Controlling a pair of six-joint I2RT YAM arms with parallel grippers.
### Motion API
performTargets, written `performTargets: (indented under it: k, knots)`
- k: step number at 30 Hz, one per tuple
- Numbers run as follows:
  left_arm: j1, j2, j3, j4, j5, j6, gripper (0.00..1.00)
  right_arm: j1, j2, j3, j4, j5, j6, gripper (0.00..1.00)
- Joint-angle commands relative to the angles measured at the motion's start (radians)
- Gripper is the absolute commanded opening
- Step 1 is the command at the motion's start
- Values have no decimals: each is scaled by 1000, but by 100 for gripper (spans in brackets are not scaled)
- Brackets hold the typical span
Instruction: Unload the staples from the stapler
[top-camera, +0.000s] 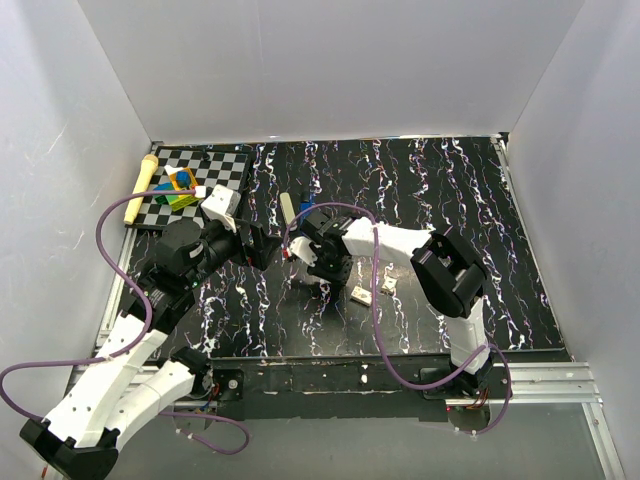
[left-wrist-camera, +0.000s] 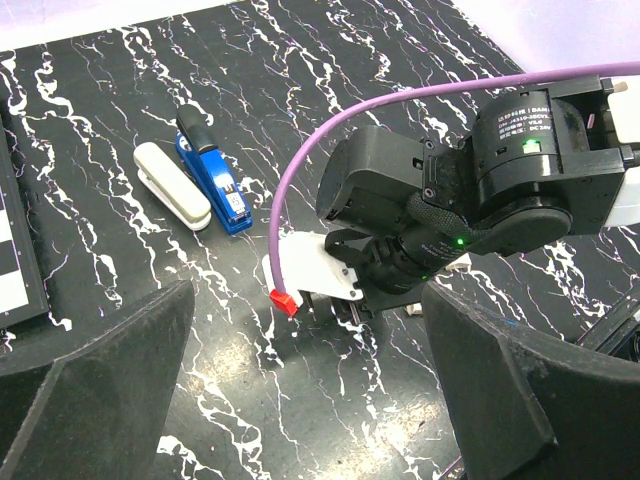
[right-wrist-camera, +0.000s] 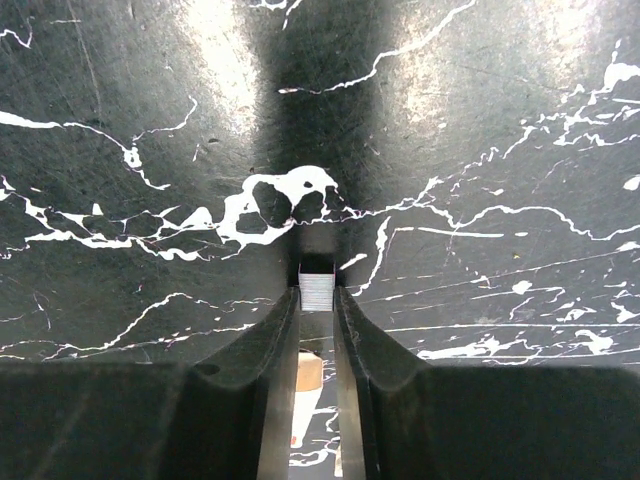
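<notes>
**Staple strip pinched over black marble**

Top view: a black tabletop (top-camera: 430, 190) veined with white sits inside plain white walls (top-camera: 330, 70). A chequered board (top-camera: 200, 175) lies at its far-left corner, and both arms (top-camera: 390, 240) reach in to mid-table.

Left wrist view: the left gripper (left-wrist-camera: 308, 310) is spread wide, facing the right gripper (left-wrist-camera: 350, 305), which points down at the glossy surface. Beyond them a blue stapler (left-wrist-camera: 215, 180) and a white bar (left-wrist-camera: 172, 185) lie side by side.

Right wrist view: the jaws pinch the staples (right-wrist-camera: 318, 288), a short silvery strip, low over the marble; whether it touches the surface cannot be told.
</notes>
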Motion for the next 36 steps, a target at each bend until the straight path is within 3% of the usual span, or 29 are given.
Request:
performTargets:
  k: [1,18,28,36]
  knots:
    - [-1,-13,-2,7,14,12,98,8,5,19,-32,5,28,24]
    - [-1,-19,-1,9,18,7,98,-1,-230,-61,-8,101,88,20]
    - [-1,-53,-2,12,31,-1,98,-124,-351,-211,6,156,215,20]
    - [-1,-66,-4,12,35,-1,98,-173,-360,-233,-34,215,315,20]
